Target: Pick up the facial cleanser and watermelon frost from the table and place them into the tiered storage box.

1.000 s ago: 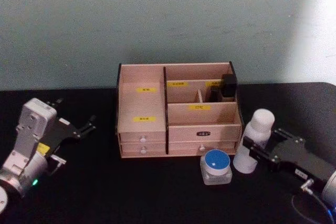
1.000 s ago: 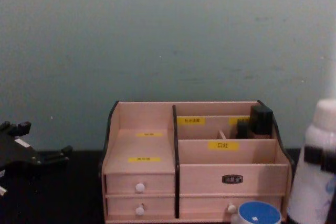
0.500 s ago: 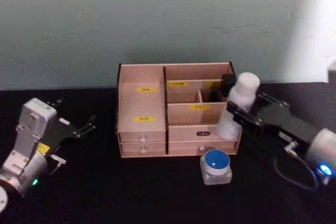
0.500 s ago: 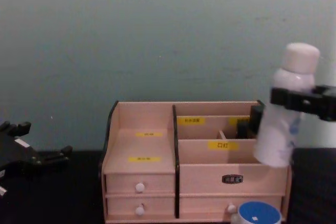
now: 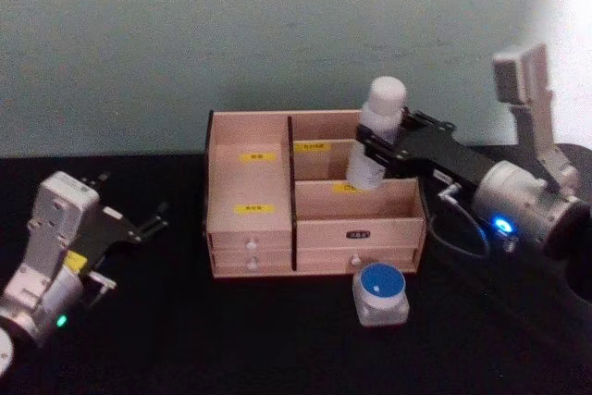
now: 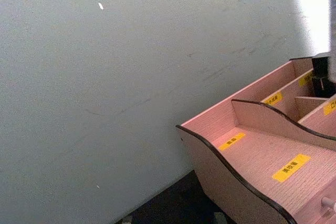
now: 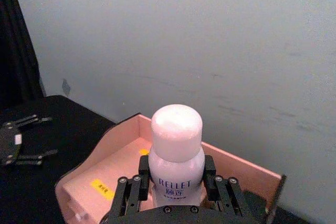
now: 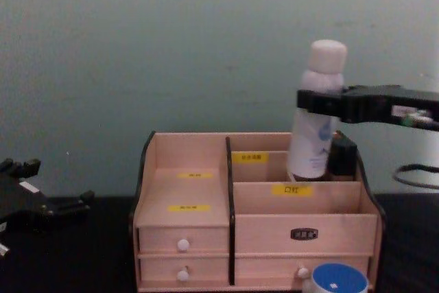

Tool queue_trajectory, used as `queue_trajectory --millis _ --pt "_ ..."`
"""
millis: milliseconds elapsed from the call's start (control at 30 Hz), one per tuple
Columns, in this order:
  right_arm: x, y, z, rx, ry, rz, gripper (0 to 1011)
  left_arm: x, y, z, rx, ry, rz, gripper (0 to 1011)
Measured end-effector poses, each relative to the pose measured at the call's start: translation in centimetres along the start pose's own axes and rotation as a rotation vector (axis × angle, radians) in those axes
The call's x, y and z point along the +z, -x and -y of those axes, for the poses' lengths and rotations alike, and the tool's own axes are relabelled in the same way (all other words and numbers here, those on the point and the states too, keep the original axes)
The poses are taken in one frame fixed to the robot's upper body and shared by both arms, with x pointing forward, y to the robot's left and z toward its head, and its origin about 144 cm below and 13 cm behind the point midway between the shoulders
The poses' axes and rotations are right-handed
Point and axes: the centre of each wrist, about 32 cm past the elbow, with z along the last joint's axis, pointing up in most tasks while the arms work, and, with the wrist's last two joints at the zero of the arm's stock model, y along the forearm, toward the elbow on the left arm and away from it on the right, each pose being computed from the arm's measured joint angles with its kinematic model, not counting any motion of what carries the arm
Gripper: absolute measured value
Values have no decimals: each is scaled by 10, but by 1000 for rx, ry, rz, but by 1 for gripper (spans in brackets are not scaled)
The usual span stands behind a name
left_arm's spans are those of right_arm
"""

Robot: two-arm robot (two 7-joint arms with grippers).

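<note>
Right hand (image 5: pixel 375 150) was up high, clamped on the facial cleanser (image 5: pixel 381 116), fingers pinching the bottle just under its shoulder! A second ago that bottle stood on the tabletop (image 5: pixel 185 330) beside the watermelon frost (image 5: pixel 380 291); half a second ago it hung low by the right end of the tiered storage box (image 5: pixel 250 191). It had since been lifted and swung leftward over the rear right compartments. The arm reached in from the right, nearly level in the chest view, with the bottle held upright and only slightly tilted. Directly beneath the hand, the bottle's base had dipped below the box's top rim, just beside a dark block (image 8: pixel 341 156) in the back corner compartment; whether it touched the compartment floor could not be told. Below the hand and nearer the robot, the blue-lidded jar sat on the tabletop in front of the drawers. Far off to the hand's left, the left hand (image 5: pixel 139 226) waited low, fingers spread apart.
</note>
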Motion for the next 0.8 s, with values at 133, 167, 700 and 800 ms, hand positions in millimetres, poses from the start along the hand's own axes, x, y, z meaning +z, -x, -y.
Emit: queue_trajectory --millis 133,167,700,800 --pt "0 -3 -16 10 6 6 600 0 0 0 0 0 0 1001" --pt "0 -3 -19 12 7 6 600 0 0 0 0 0 0 1001" --pt "-8 -9 -54 5 16 -20 600 0 0 0 0 0 0 1001" --pt "-9 -9 -56 4 16 -22 600 0 0 0 0 0 0 1001"
